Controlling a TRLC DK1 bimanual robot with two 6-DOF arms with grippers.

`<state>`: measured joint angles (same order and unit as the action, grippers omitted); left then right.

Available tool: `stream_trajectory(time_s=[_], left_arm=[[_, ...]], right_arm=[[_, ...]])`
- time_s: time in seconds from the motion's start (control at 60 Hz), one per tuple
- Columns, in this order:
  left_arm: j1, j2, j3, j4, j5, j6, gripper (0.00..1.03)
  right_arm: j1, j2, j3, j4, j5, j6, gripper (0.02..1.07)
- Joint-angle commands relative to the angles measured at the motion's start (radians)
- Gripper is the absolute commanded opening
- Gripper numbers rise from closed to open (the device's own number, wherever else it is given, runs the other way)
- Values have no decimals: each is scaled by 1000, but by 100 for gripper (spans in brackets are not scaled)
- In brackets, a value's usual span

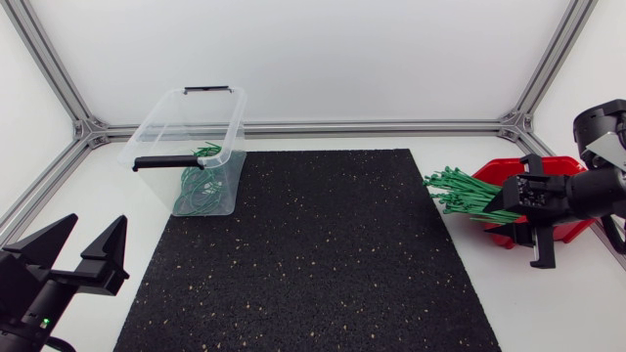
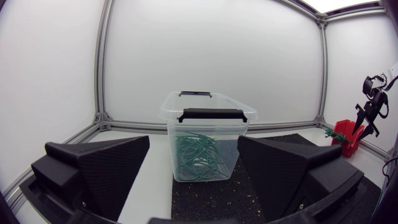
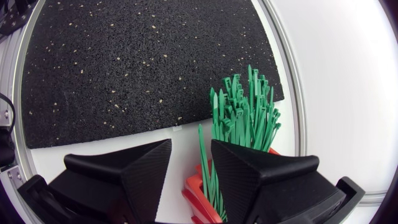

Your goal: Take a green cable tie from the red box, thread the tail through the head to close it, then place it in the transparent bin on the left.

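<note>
Current holdings, as I read them from my station. Right hand (image 3: 189,149): poised over the red box (image 1: 494,174) at the bench (image 1: 548,303) edge, fingers apart. One green strand shows in the gap close by one finger, though I cannot tell whether it touches; nothing is clamped. Ties (image 1: 465,196): a loose green bundle fanning out of the box toward the black mat (image 1: 313,264), all straight and unthreaded. Left hand (image 1: 95,230): parked at the near corner of the bench, fingers wide apart, empty, facing the bin (image 1: 191,122). Bin: clear, black handles, standing at the far left corner of the mat, with a heap of green loops (image 1: 201,191) inside. Progress, in my judgement: this round is at its start. No tie is picked, so grasping, threading tail through head, and dropping into the bin all remain.
</note>
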<state>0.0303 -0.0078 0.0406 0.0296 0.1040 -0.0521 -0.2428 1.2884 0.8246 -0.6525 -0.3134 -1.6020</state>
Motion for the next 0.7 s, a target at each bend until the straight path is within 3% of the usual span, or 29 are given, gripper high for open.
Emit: stream_trajectory(time_s=[0.0, 0.083, 0.333, 0.433, 0.683], left_arm=[[-6, 2, -44, -7, -1, -3, 99], [-6, 2, -42, -8, -1, -3, 99], [-7, 2, -42, -8, -1, -5, 99], [-7, 2, -42, -8, -1, -5, 99], [-7, 2, -42, -10, -1, -5, 99]], right_arm=[[14, 43, -27, 13, 11, -29, 46], [22, 57, -24, 24, 14, -29, 38], [30, 97, -8, 57, 30, -27, 38], [31, 112, -2, 60, 36, -29, 29], [34, 123, -1, 99, 36, -26, 29]])
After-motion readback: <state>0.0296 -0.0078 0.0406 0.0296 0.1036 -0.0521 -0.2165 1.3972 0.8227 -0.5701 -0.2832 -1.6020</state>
